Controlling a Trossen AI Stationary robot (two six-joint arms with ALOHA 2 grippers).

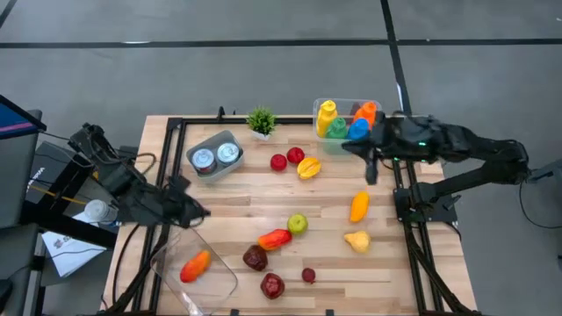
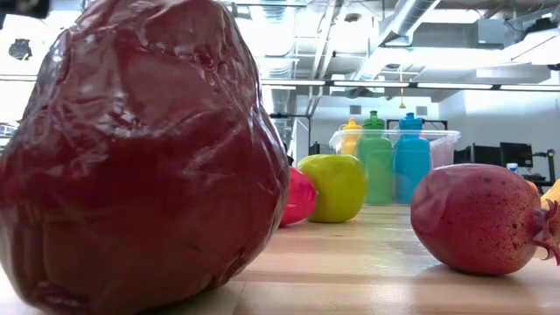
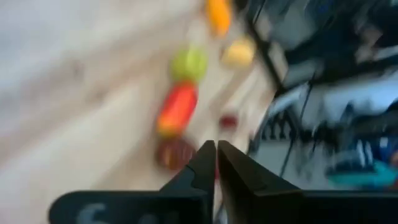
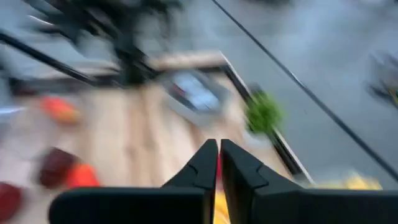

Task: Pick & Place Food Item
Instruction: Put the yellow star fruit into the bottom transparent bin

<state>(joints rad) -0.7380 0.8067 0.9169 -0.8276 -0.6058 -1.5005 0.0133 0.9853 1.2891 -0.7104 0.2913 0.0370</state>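
A: Trouble could come from the crowding. Both arms hover with fingers pressed together, holding nothing: left gripper (image 1: 195, 213) just beyond the clear plastic tub (image 1: 219, 285), right gripper (image 1: 370, 173) near the clear bin of coloured bottles (image 1: 345, 105). I'd judge a descent might nudge a neighbouring piece and roll it.

B: And the food?

A: One orange-red fruit (image 1: 195, 265) lies in the tub; the rest is scattered on the pale wooden slat table (image 1: 237, 202), among them an elongated orange fruit (image 1: 359, 206) and a green apple (image 1: 298, 224). Grey floor surrounds it, with exposed ducts overhead.
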